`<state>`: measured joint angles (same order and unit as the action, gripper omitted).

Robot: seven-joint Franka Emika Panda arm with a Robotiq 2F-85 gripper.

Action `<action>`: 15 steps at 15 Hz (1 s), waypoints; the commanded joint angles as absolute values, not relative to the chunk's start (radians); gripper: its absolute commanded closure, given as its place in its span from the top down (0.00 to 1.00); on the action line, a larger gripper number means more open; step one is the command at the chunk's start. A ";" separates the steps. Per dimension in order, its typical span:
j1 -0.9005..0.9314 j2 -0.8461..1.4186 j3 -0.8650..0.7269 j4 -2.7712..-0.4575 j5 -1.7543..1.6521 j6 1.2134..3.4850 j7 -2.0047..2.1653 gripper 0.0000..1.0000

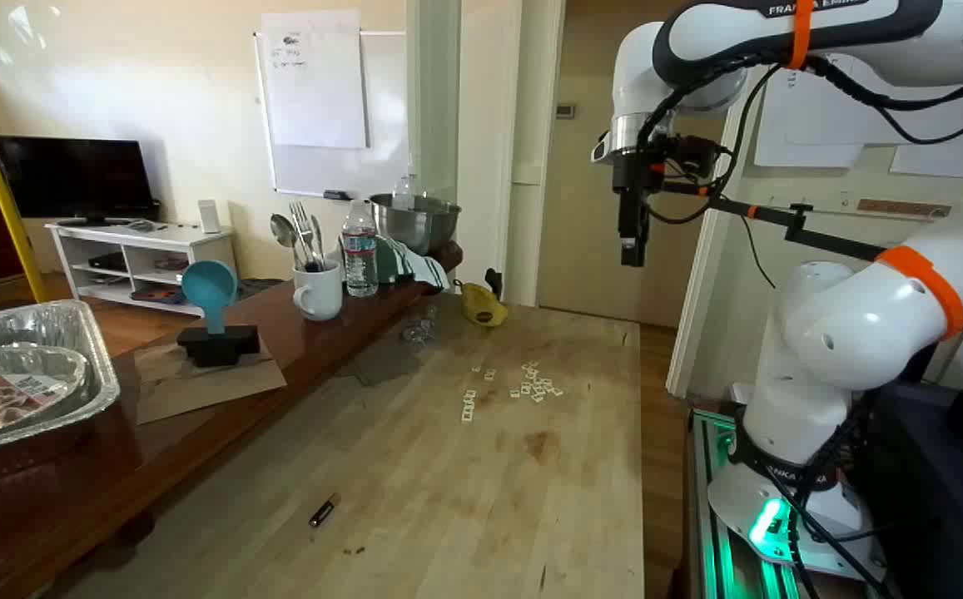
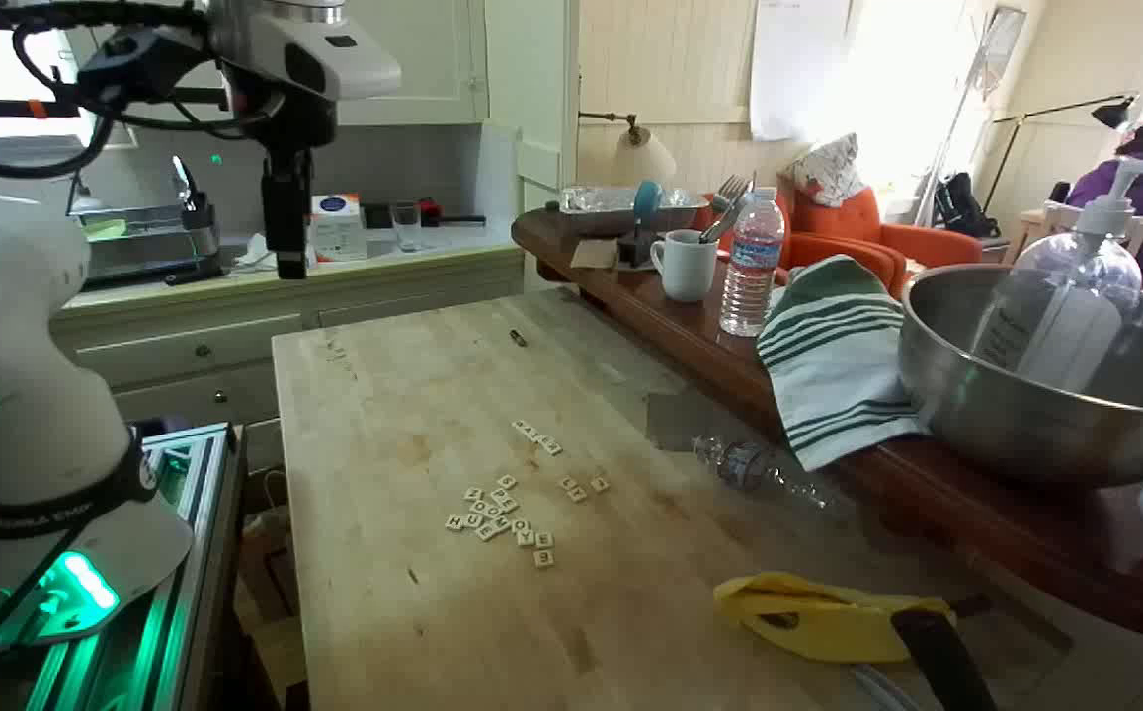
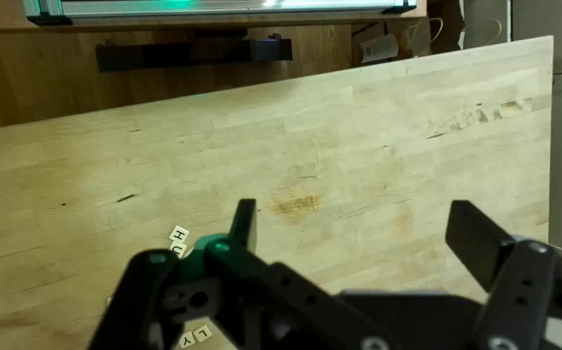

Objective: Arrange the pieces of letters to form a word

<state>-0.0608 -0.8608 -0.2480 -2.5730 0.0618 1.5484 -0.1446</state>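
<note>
The letter pieces are small flat cream tiles on the light wood table [image 2: 413, 395]. A loose jumbled cluster [image 2: 488, 531] lies mid-table and also shows in an exterior view [image 1: 526, 388]. A short straight row of tiles [image 2: 536, 436] lies apart from it, also seen in an exterior view [image 1: 468, 408]. A few tiles [image 2: 571, 488] lie between row and bottle. In the wrist view an H tile [image 3: 178, 234] and an L tile [image 3: 202, 333] show beside the left finger; most other tiles are hidden. My gripper [image 3: 351, 214] is open and empty, high above the table, also in both exterior views [image 1: 632, 252] [image 2: 289, 262].
A yellow object [image 2: 828, 617] and a crushed clear bottle [image 2: 749, 462] lie on the table. A small dark cylinder [image 1: 323, 512] lies toward one end. A raised brown counter [image 1: 298, 349] with a mug [image 1: 319, 291], water bottle [image 1: 360, 254] and metal bowl [image 2: 1006, 385] borders one side.
</note>
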 commanded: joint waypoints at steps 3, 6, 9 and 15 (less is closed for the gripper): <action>-0.084 -0.856 -0.231 -2.571 0.073 1.546 -0.159 1.00; -0.085 -0.821 -0.219 -2.579 0.062 1.565 -0.142 1.00; -0.074 -0.761 -0.196 -2.622 0.048 1.669 -0.158 1.00; -0.030 -0.608 -0.182 -2.754 0.049 2.117 -0.280 1.00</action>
